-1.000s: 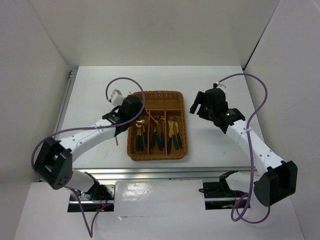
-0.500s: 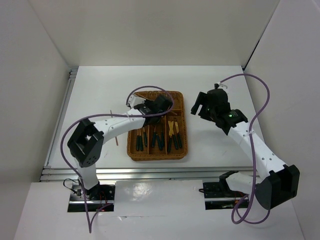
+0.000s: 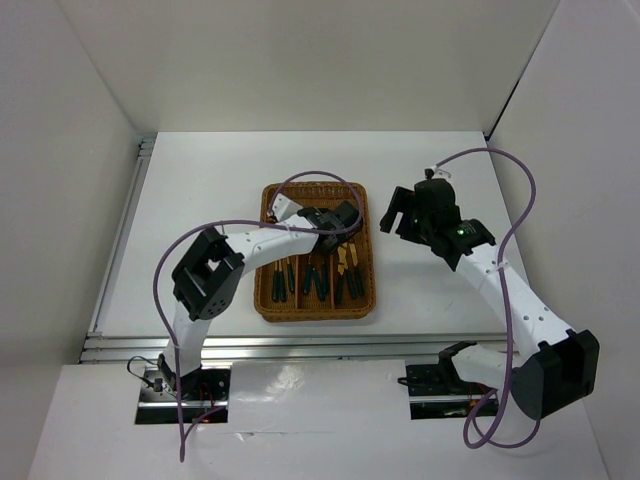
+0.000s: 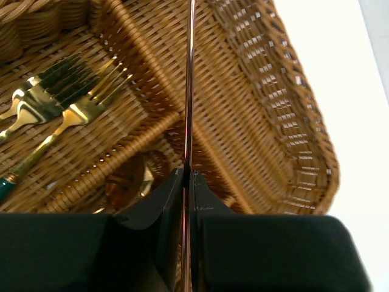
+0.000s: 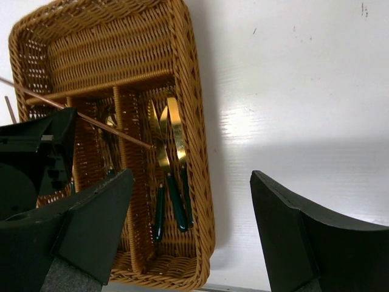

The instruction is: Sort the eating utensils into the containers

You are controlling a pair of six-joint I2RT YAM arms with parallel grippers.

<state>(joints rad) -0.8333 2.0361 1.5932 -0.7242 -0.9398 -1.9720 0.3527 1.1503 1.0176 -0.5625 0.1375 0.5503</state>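
My left gripper (image 4: 187, 171) is shut on a thin copper-brown chopstick (image 4: 190, 85) and holds it above the brown wicker tray (image 3: 315, 316). In the top view the left gripper (image 3: 345, 218) hangs over the tray's far right part. In the right wrist view the chopstick (image 5: 97, 121) slants across the dividers, its tip near two gold knives (image 5: 169, 149) in the right long slot. Gold forks (image 4: 67, 91) lie in a long slot and a spoon (image 4: 130, 176) lies below my fingers. My right gripper (image 5: 191, 176) is open and empty, to the right of the tray (image 5: 197, 152).
The crosswise slot (image 5: 103, 55) at the tray's far end holds nothing that I can see. Several green-handled utensils (image 3: 320, 275) lie in the long slots. A thin brown stick (image 5: 9, 109) shows just beyond the tray's left rim. White walls close in the table.
My left arm has swung from the tray's left side to over its far right part, carrying the chopstick. The right arm has barely moved.
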